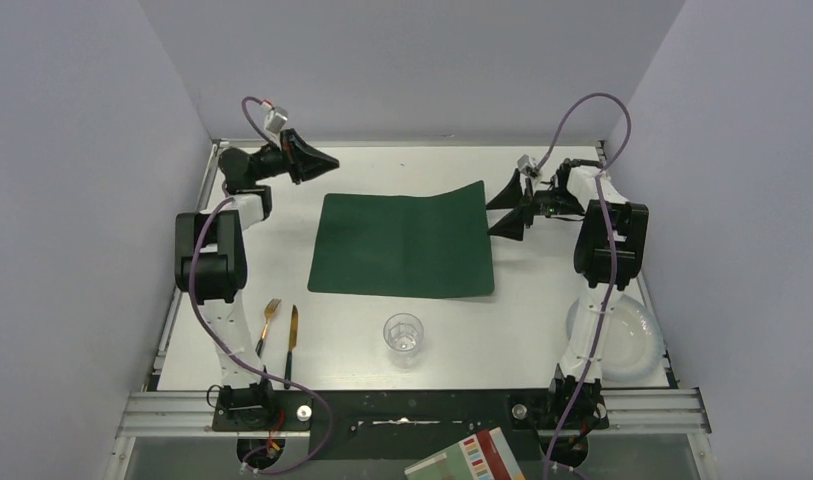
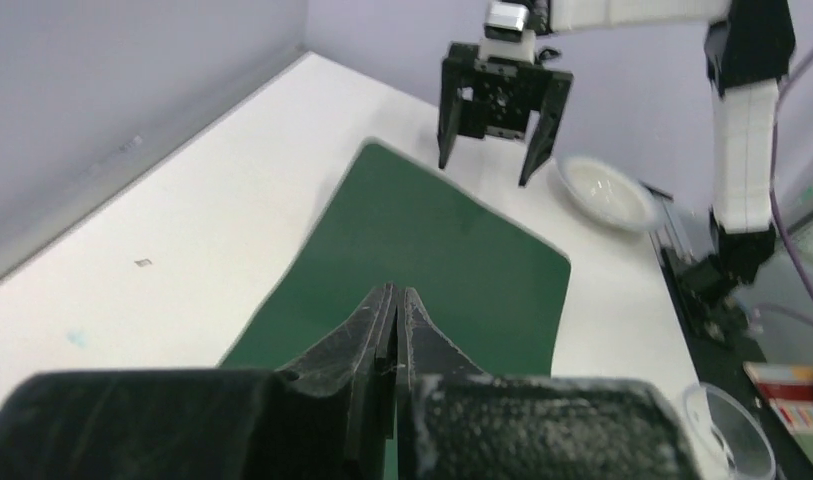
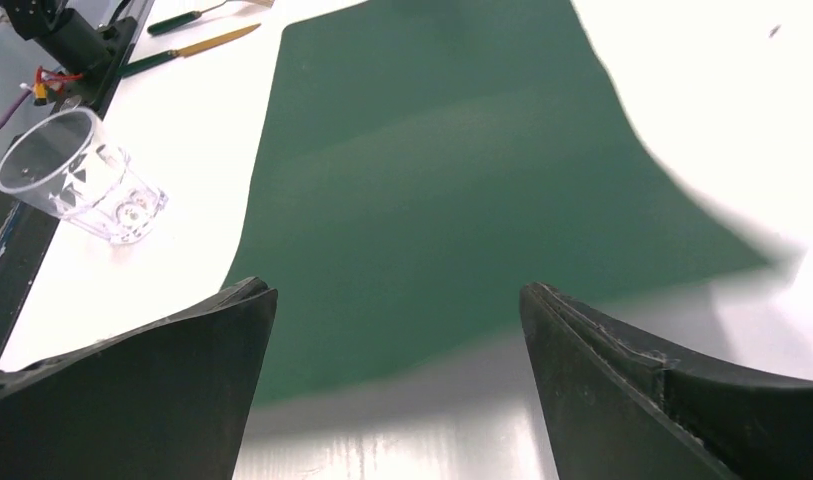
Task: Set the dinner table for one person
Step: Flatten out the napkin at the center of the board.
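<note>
The dinner table (image 1: 522, 330) is the large white top with a thin metal rim that fills the overhead view; both arms are bolted at its near edge. Taking the table as a clock dial seen from above, with 12 o'clock at the far wall, a dark green placemat (image 1: 402, 245) lies at the centre. Its corner toward 1 o'clock looks curled up off the surface.

The left gripper (image 1: 332, 161) hangs at about 10 o'clock, above bare table just off the placemat's far left corner, pointing toward 3 o'clock. Its fingers are pressed together with nothing between them, as the left wrist view (image 2: 395, 290) shows clearly.

The right gripper (image 1: 493, 219) is at about 2 o'clock, just beside the placemat's right edge and facing 9 o'clock. Its fingers are spread wide. In the right wrist view (image 3: 397, 292) only the mat's edge and white table show below the gap, and the mat's far corner is blurred.

A clear glass (image 1: 403, 338) stands upright at 6 o'clock, near the mat's front edge but apart from it. A fork (image 1: 269, 322) and a knife (image 1: 292, 340) lie side by side at about 8 o'clock, close to the left arm's base. A white plate (image 1: 637, 335) sits at 4 o'clock, partly behind the right arm. A booklet (image 1: 472, 458) lies below the table's near rail.
</note>
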